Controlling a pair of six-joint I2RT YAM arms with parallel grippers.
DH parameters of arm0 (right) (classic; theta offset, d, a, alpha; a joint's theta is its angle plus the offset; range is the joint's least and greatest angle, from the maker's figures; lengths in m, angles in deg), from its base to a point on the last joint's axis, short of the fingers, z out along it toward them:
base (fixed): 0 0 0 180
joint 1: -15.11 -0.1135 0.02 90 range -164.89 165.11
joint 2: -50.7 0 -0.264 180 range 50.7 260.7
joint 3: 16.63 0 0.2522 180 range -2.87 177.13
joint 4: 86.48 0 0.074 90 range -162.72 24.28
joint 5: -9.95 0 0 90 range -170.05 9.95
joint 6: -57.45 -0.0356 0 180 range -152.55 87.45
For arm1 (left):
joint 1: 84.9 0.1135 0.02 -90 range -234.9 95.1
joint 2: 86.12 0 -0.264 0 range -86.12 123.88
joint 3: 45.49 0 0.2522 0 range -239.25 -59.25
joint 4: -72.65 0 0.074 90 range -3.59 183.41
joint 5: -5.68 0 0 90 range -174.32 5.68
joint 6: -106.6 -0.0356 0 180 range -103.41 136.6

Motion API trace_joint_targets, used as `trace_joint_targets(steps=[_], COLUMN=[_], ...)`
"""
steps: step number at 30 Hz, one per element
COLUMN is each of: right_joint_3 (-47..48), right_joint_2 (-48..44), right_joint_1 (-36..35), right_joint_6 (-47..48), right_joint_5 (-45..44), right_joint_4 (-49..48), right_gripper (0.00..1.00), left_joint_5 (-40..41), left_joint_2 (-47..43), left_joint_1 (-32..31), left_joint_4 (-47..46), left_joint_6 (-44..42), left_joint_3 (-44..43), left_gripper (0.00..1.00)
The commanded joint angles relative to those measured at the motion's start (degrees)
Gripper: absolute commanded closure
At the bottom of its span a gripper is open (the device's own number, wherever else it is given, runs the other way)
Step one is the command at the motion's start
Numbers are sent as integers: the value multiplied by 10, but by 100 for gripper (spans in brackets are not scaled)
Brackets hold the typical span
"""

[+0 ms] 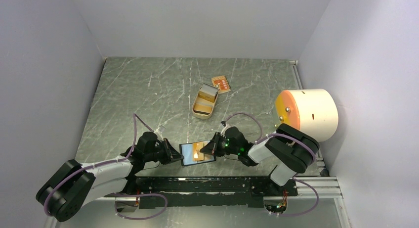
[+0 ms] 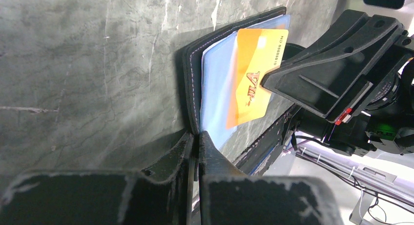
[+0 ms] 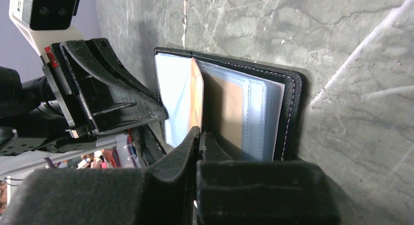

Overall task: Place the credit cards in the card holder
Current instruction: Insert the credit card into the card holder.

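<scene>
Left gripper (image 1: 171, 153) is clenched on the left edge of the card holder (image 1: 189, 156), which sits at the near edge of the table (image 1: 138, 89), about mid-width. We see the holder spread open, blue lining up, black rim round it. We cannot tell if it rests on the surface or sits just above it.

Orange card (image 1: 198, 150), marked VIP, lies slanted over the blue pages. Its left part is under a clear page and its right end sticks out. Right gripper (image 1: 211, 148) is pinched tight on that outer end. The two fingertip pairs face each other across the holder, close but apart.

Room: black rail (image 1: 207, 183) runs just beside the holder on the near side, so it's tight there. Open marble toward the far edge.

Tan tin (image 1: 204, 102) is well apart toward the far edge, with a pale grey card (image 1: 210, 93) in its far end. Orange-tan card (image 1: 221, 83) lies flat just beyond the tin. White drum (image 1: 316, 114) with an orange face stands at the right edge, beside the right arm.
</scene>
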State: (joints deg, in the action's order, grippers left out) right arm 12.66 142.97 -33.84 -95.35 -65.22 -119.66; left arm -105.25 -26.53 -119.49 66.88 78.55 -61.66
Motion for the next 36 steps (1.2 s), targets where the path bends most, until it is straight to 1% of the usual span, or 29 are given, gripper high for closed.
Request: trace_joint_targets(steps=[1, 13, 20, 29, 34, 36], right_joint_3=[-2, -4, 7, 20, 28, 38], right_joint_2=[17, -4, -40, 8, 26, 32], right_joint_1=[-11, -12, -11, -11, -10, -10], right_joint_6=[17, 19, 37, 40, 40, 48], right_joint_5=[-14, -12, -21, 16, 25, 28], right_joint_4=[45, 88, 141, 72, 61, 71], right_gripper=[100, 100, 100, 100, 100, 99], left_joint_5=[-9, -10, -9, -15, -14, -15], left_joint_2=[-3, -3, -2, 4, -1, -3], left_joint_1=[3, 3, 3, 2, 2, 2], left_joint_4=[-13, -13, -10, -21, -20, -20], left_joint_6=[-3, -3, -5, -6, -6, -6], left_joint_3=[0, -2, -4, -4, -1, -3], left_gripper=[91, 91, 91, 91, 90, 90])
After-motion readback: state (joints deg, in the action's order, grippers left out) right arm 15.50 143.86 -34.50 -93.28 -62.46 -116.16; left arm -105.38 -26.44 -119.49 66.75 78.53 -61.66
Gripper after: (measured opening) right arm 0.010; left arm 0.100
